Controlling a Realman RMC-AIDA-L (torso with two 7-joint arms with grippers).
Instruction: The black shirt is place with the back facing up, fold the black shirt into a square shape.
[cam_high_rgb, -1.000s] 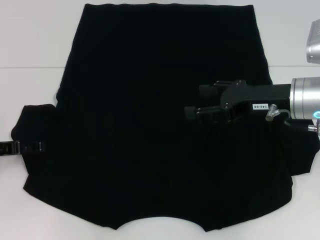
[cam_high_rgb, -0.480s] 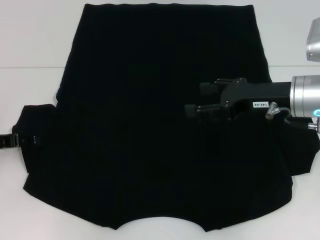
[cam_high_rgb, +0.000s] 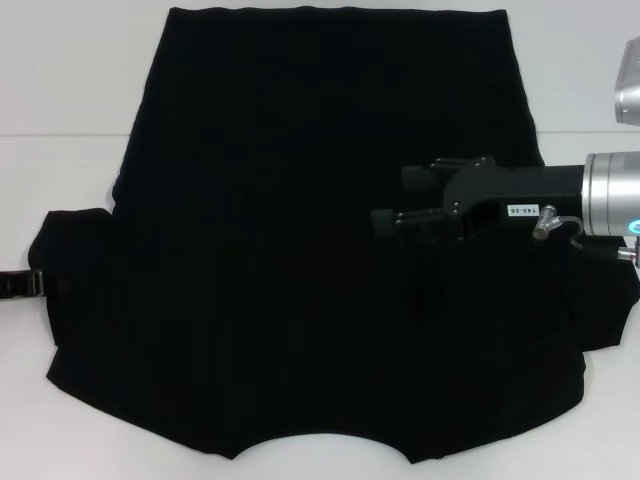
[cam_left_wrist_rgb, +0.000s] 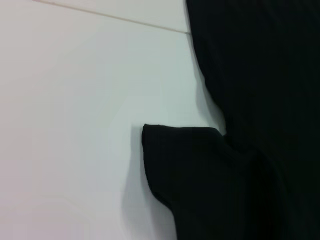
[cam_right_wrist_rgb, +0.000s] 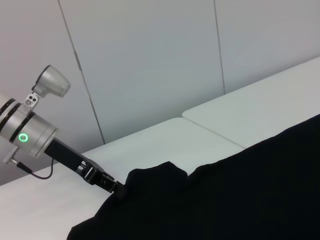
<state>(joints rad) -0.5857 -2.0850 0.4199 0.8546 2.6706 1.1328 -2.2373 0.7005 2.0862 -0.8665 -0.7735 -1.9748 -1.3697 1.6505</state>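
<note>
Folding barely begun: the black shirt (cam_high_rgb: 320, 250) lies spread flat on the white table (cam_high_rgb: 70, 90), plain side up.

No fold shows yet, so every fold is left. The right gripper (cam_high_rgb: 385, 205) hovers over the shirt's right half, fingers parted and empty. The left gripper (cam_high_rgb: 35, 284) sits at the left sleeve's edge; whether it grips the cloth, I cannot tell.

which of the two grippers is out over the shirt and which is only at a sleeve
The right gripper reaches in over the body of the black shirt. The left gripper sits at the edge of the sleeve on the robot's left.
</note>
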